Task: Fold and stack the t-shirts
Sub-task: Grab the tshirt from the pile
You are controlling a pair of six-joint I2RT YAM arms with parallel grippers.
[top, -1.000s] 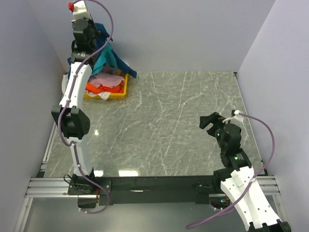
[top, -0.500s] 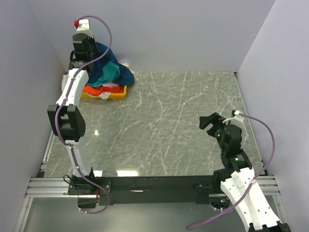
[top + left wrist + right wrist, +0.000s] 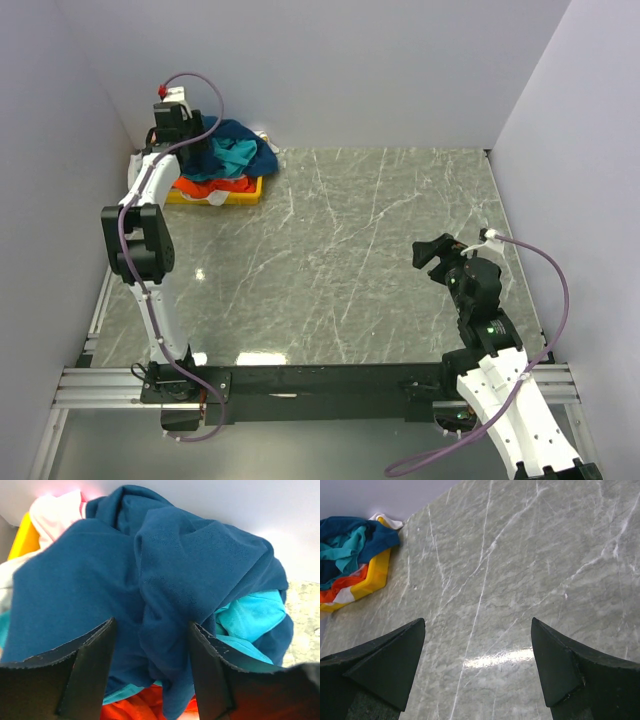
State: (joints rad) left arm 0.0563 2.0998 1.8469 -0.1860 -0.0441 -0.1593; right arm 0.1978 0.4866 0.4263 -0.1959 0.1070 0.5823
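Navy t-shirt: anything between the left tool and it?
Nothing visible. The left tool hangs open right over the navy t-shirt, which lies on top of the pile in the yellow tray; the teal t-shirt and orange t-shirt sit under it.

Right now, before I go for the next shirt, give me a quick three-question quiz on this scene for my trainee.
1. True or false: the right fingers are shut on a shirt.
2. Which shirt lies on top of the pile in the yellow tray? A orange, B navy blue, C white.
3. Which arm's fingers are over that pile?
Key: 1 false, they stand open and hold nothing. 2 B, the navy blue shirt. 3 the left fingers, apart just above the navy cloth.
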